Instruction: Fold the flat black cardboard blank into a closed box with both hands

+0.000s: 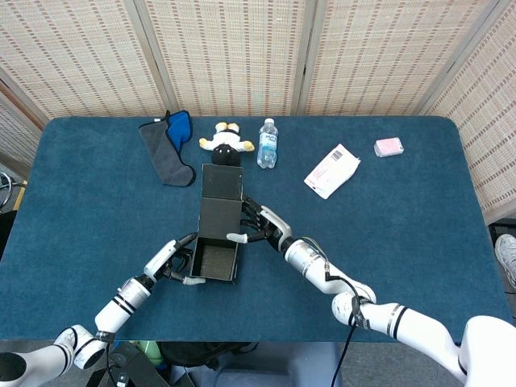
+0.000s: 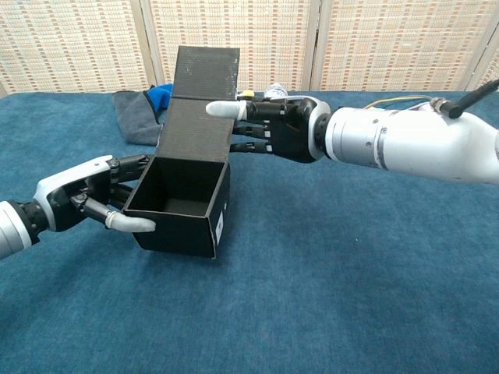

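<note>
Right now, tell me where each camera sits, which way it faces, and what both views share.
Head view: high above the table, looking steeply down; both forearms reach in from the bottom edge.
Chest view: low at the near edge, looking across toward the woven screens; arms enter from either side.
Shared: the black box, the left hand gripping its body, the right hand at its raised lid.

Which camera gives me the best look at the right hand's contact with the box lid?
The chest view: the right hand shows side-on, its thumb lying across the front of the raised lid of the black box. The head view shows the same hand from above, beside the lid, with the contact foreshortened.
</note>
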{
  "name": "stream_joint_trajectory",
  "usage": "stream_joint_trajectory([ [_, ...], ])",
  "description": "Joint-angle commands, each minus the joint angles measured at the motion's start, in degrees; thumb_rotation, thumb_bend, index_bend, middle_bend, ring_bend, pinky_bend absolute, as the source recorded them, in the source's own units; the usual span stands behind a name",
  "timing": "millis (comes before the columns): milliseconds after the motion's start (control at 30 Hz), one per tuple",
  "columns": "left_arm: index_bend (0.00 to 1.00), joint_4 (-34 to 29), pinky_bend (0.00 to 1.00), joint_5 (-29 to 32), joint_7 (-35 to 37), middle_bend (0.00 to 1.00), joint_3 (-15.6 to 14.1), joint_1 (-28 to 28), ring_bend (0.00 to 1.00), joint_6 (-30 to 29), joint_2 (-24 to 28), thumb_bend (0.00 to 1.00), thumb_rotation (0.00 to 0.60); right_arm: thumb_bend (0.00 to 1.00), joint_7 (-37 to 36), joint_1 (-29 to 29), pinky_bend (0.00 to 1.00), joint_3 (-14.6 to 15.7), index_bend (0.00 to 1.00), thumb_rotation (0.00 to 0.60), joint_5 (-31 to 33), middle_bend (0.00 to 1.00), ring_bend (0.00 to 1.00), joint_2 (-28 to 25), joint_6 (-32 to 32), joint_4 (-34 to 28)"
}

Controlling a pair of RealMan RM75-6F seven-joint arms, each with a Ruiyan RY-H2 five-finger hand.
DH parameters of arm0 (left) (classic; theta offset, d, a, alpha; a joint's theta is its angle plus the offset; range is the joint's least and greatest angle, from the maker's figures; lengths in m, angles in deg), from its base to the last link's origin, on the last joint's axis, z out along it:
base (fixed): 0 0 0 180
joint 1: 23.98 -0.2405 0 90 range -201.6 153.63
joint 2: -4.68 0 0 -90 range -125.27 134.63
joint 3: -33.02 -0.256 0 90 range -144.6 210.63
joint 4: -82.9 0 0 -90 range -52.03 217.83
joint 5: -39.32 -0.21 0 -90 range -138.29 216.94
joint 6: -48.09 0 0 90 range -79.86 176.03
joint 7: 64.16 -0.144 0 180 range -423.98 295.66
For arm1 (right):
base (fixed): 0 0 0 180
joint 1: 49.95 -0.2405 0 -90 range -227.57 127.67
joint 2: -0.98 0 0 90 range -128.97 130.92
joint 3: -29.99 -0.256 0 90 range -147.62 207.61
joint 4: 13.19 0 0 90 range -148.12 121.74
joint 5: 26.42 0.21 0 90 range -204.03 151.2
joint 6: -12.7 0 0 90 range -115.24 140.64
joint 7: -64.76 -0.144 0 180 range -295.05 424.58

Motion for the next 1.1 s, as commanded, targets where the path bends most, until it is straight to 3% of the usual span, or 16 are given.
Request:
stream_joint_trajectory([
  [33, 0.26, -0.2, 0.83, 0.0, 0.7, 0.3, -0.1, 0.3, 0.68, 0.4, 0.1, 0.08, 0.6, 0.0, -6.4, -0.6, 0.16, 0.6, 0.0, 0.6, -5.7, 0.0, 0.01, 0.4, -1.2, 1.0],
  [200, 0.26, -0.6, 0.83, 0.5, 2.3, 0.3, -0.1, 0.4, 0.68, 1.3, 0.5, 0.08, 0.6, 0.0, -15.2, -1.9, 0.15, 5.0, 0.0, 0.6, -13.8, 0.0, 0.01, -1.0, -6.6, 1.6],
  [400, 0.25, -0.8, 0.83, 0.6, 3.1, 0.3, -0.4, 0.4, 0.68, 1.8, 0.9, 0.08, 0.6, 0.0, -25.9, -5.9, 0.15, 14.5, 0.0, 0.6, -23.8, 0.0, 0.01, -4.6, -16.4, 3.7],
  [500, 0.25, -0.9, 0.83, 0.5, 3.2, 0.3, -0.6, 0.4, 0.68, 2.0, 1.2, 0.08, 0.6, 0.0, -27.5, -7.5, 0.14, 18.0, 0.0, 0.6, -26.0, 0.0, 0.01, -6.1, -19.7, 4.3],
  [733, 0.25, -1.4, 0.83, 1.4, 4.8, 0.3, -0.5, 0.4, 0.67, 3.1, 1.7, 0.08, 0.6, 0.0, -24.6, -10.7, 0.13, 24.8, 0.0, 0.6, -28.1, 0.0, 0.01, -11.0, -23.5, 2.5],
  [1100, 0.24, -2.7, 0.83, 2.1, 1.7, 0.3, -0.1, 0.8, 0.67, 4.6, 2.0, 0.08, 0.6, 0.0, -14.3, -15.2, 0.13, 27.8, 0.0, 0.6, -22.2, 0.03, 0.01, -13.2, -20.2, -0.8],
])
